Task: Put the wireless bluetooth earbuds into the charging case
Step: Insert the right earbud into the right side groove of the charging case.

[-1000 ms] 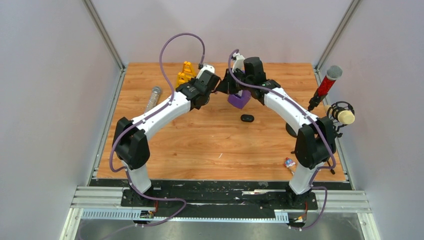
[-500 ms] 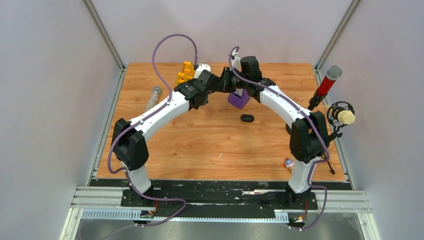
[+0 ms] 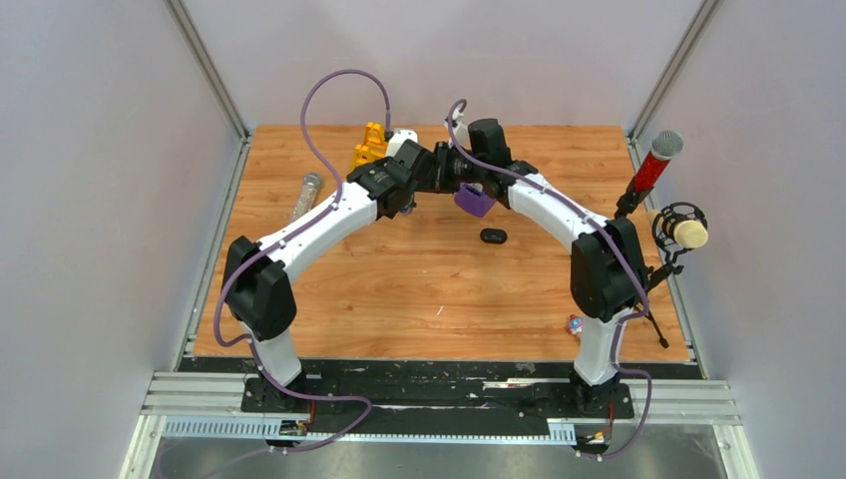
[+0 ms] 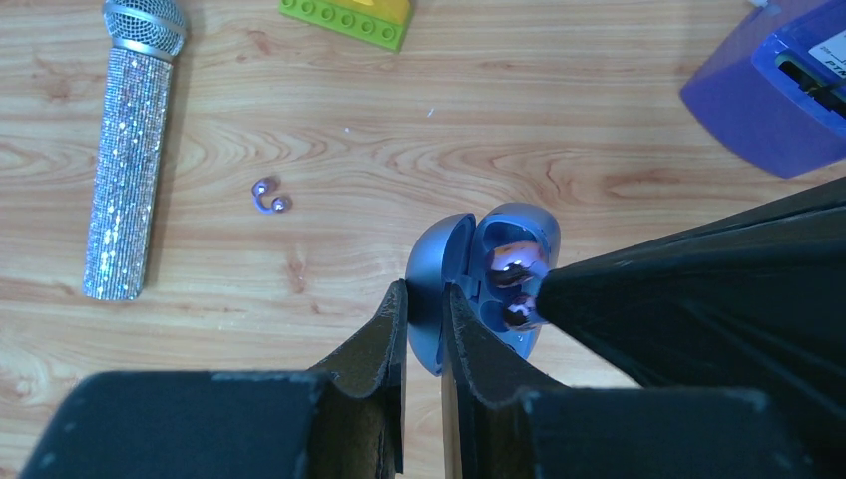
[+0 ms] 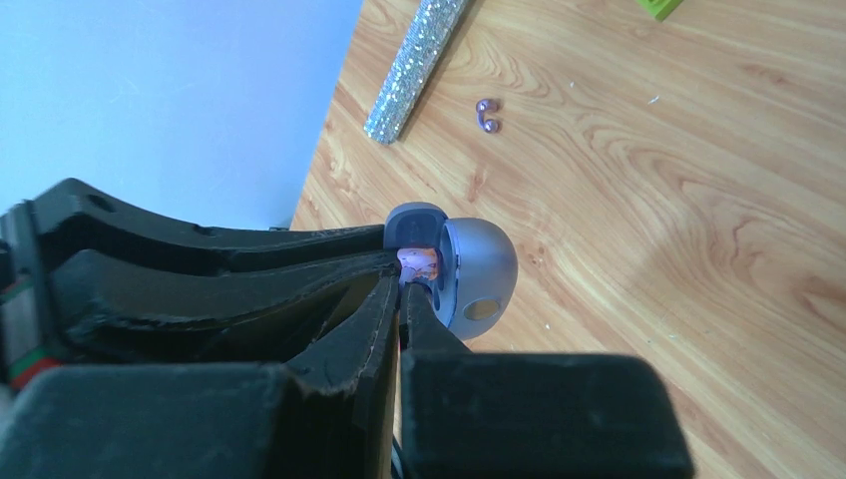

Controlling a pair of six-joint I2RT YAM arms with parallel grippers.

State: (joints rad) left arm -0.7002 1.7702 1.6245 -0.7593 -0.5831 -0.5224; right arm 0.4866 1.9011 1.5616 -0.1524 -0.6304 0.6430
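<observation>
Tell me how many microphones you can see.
3. The glittery silver microphone lies on the table, left side; the red microphone and the cream-headed microphone stand at its right edge. Others may be hidden.

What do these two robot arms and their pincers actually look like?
Both the left arm and right arm have smooth white shells with chunky black joints, and a thin purple cable loops along each. The left gripper and right gripper each end in two matte black, tapering fingers with rough edges.
</observation>
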